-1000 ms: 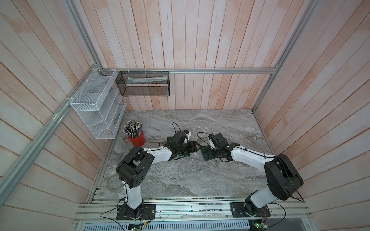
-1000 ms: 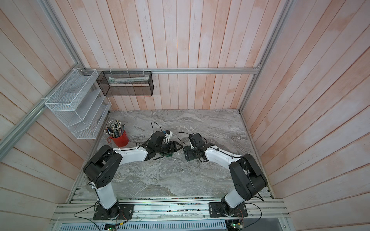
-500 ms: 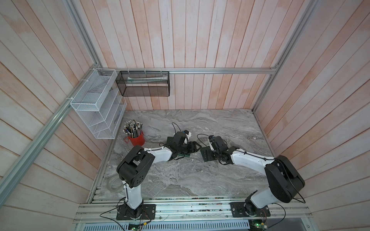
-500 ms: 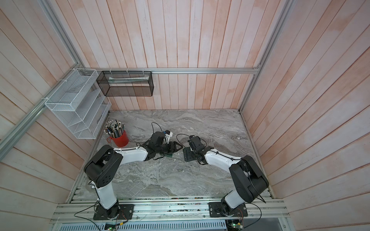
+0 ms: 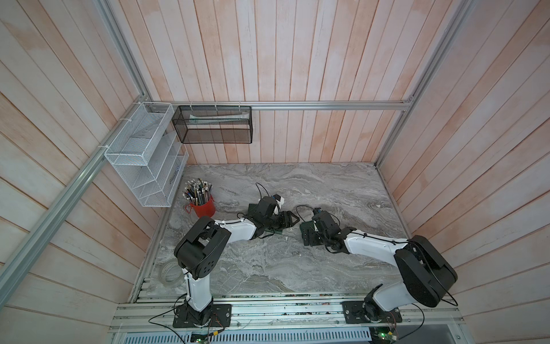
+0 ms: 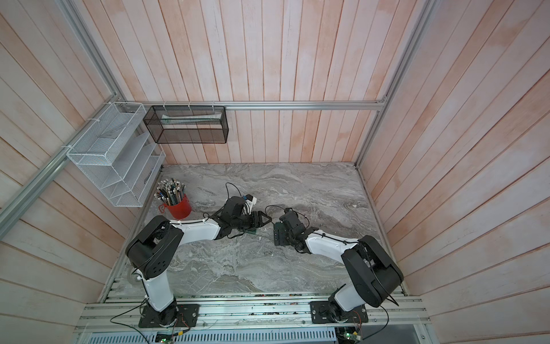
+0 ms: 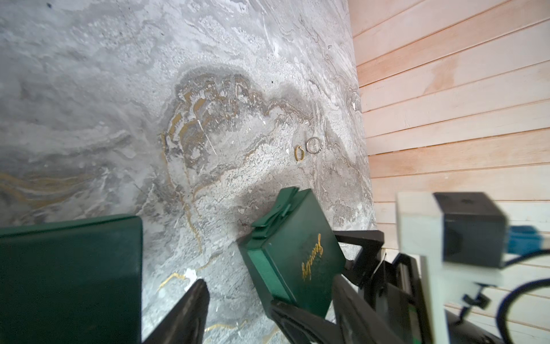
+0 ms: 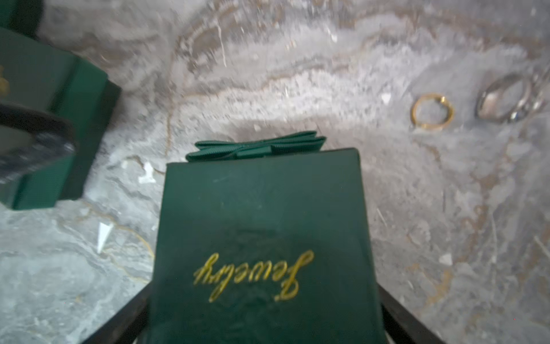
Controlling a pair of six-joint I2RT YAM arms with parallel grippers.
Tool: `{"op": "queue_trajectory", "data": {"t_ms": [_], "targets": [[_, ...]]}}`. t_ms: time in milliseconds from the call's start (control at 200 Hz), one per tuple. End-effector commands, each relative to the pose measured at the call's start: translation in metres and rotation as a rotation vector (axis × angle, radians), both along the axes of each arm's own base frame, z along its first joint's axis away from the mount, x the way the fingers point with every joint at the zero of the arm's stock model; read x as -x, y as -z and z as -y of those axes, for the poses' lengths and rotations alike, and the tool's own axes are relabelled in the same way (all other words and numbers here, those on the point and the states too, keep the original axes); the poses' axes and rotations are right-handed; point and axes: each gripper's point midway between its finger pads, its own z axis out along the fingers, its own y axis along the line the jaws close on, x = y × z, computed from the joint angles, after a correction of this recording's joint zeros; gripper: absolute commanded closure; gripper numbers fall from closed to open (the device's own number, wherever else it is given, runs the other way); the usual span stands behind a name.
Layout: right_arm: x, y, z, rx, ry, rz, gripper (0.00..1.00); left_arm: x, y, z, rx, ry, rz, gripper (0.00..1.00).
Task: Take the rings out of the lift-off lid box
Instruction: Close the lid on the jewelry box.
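The right claw (image 8: pixel 265 295) had edged nearer the robot, the lid (image 8: pixel 265 223) between its wide jaws; clamped or loosened, I could not tell. The left claw (image 5: pixel 290 222) stood apart and empty beside the box (image 7: pixel 68 268). Beyond, the rings (image 8: pixel 489 104) lay on the table (image 8: pixel 297 74), so the job was not done yet.

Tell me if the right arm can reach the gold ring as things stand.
Probably not yet: the right gripper has the lid between its jaws. The gold ring lies bare on the table beyond the lid, beside the silver ring; lid aside, likely yes.
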Motion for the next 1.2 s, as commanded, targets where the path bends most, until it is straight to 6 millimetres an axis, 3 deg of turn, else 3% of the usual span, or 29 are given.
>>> {"op": "queue_trajectory", "data": {"t_ms": [0, 265, 525, 660, 885, 1015, 1195], "targets": [[0.005, -0.001, 0.0, -0.027, 0.017, 0.005, 0.06, -0.002, 0.005, 0.0, -0.004, -0.004, -0.012, 0.32], [0.001, -0.026, -0.005, -0.093, 0.024, 0.051, 0.02, -0.003, 0.003, 0.002, -0.004, -0.002, -0.005, 0.32], [0.004, -0.057, 0.015, -0.142, 0.149, 0.091, 0.02, -0.018, -0.001, 0.015, -0.032, 0.031, 0.043, 0.32], [0.017, -0.05, 0.028, -0.161, 0.259, 0.009, 0.02, -0.028, -0.005, 0.024, -0.043, 0.05, 0.081, 0.32], [0.05, -0.035, 0.018, -0.334, 0.299, -0.142, 0.08, -0.046, -0.01, 0.034, -0.073, 0.07, 0.139, 0.32], [0.049, -0.047, 0.014, -0.511, 0.361, -0.087, 0.15, -0.051, -0.008, 0.035, -0.083, 0.067, 0.153, 0.32], [0.041, -0.054, 0.01, -0.636, 0.4, -0.063, 0.16, -0.052, -0.011, 0.03, -0.093, 0.053, 0.163, 0.32]]}}
